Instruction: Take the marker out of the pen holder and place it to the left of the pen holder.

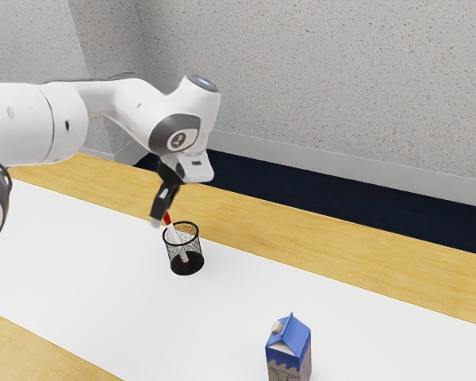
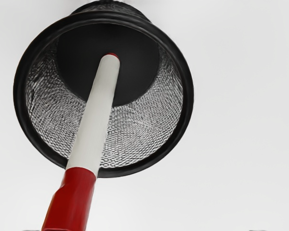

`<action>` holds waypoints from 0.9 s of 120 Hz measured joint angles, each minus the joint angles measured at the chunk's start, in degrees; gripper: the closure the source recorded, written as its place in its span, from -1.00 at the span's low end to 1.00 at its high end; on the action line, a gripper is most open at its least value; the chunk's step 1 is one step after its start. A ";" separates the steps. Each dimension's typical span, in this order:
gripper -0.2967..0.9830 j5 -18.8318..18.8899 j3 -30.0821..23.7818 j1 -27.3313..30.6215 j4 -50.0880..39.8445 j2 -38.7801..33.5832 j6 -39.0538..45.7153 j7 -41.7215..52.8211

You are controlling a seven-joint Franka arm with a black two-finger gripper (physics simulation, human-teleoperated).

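Right, you're at the reach-and-grasp step, with the end effector (image 1: 159, 220) just left of centre in the exterior frame, beside the red cap (image 1: 167, 217). Your two fingertips peep in at the edge of the wrist view, set wide apart, so you look open and holding nothing. And there's your marker (image 2: 90, 120), leaning in the mesh pen holder (image 2: 189, 96), its cap poking out over the rim, its white body running down inside! The holder stands upright on the white worktop (image 1: 79, 246); the blue carton (image 1: 289, 349) sits well apart, at the lower right of the exterior frame.

Now you probably want the cap centred between the fingers; it seems nearer one of them. Match its tilt, close gently, then draw it out along its own slant, because a sideways pull could tip the holder. Only then comes the set-down on its left.
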 joint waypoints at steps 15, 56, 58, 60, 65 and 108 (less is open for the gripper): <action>-0.32 0.17 -0.40 -0.91 0.76 -0.12 1.94 3.46; -0.24 0.50 0.14 0.82 0.09 2.61 7.61 10.12; -0.24 0.46 0.15 0.89 -0.10 2.65 7.76 10.35; -0.23 0.42 0.15 0.96 -0.36 2.68 7.94 10.58; -0.22 0.31 0.16 1.09 -1.07 2.73 8.39 11.12; -0.04 -0.18 0.17 2.34 -1.73 2.83 11.00 14.30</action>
